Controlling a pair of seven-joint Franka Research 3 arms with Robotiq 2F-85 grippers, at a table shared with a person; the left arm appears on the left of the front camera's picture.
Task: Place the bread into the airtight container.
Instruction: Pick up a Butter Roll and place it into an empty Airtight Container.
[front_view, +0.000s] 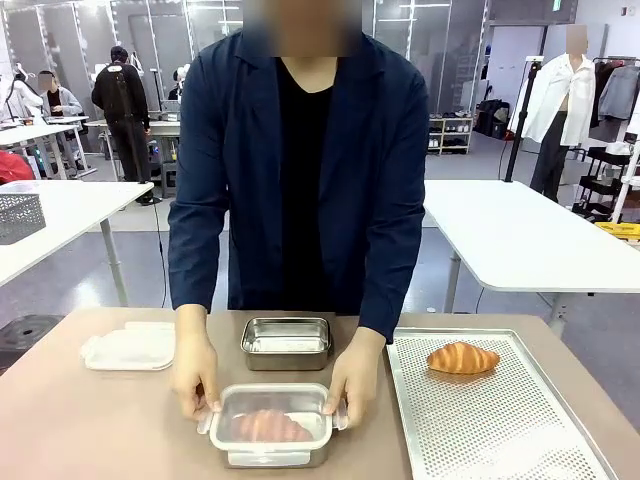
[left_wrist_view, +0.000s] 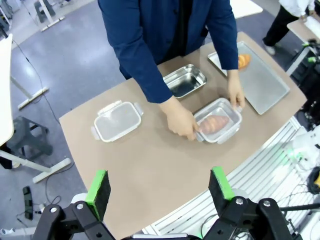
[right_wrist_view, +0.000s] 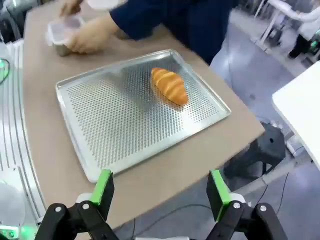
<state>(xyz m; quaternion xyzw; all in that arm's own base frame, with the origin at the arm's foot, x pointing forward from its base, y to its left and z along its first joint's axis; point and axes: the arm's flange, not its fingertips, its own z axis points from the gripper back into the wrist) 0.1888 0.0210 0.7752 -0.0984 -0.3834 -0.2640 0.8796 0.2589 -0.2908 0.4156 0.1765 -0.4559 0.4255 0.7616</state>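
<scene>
A steel airtight container (front_view: 272, 424) (left_wrist_view: 217, 120) with a clear lid sits near the table's front edge with a bread inside, and the person's two hands (front_view: 197, 380) press on its lid at both ends. A second bread (front_view: 462, 358) (right_wrist_view: 170, 85) (left_wrist_view: 243, 60) lies on the perforated metal tray (front_view: 500, 430) (right_wrist_view: 115, 120). My left gripper (left_wrist_view: 160, 192) hangs open high above the table's near side, well clear of the container. My right gripper (right_wrist_view: 161, 194) is open above the tray's outer edge with nothing between its fingers.
An open steel container (front_view: 286, 343) (left_wrist_view: 185, 80) stands behind the lidded one. A separate clear lid (front_view: 130, 349) (left_wrist_view: 116, 121) lies at the left of the brown table. White tables and people stand farther back.
</scene>
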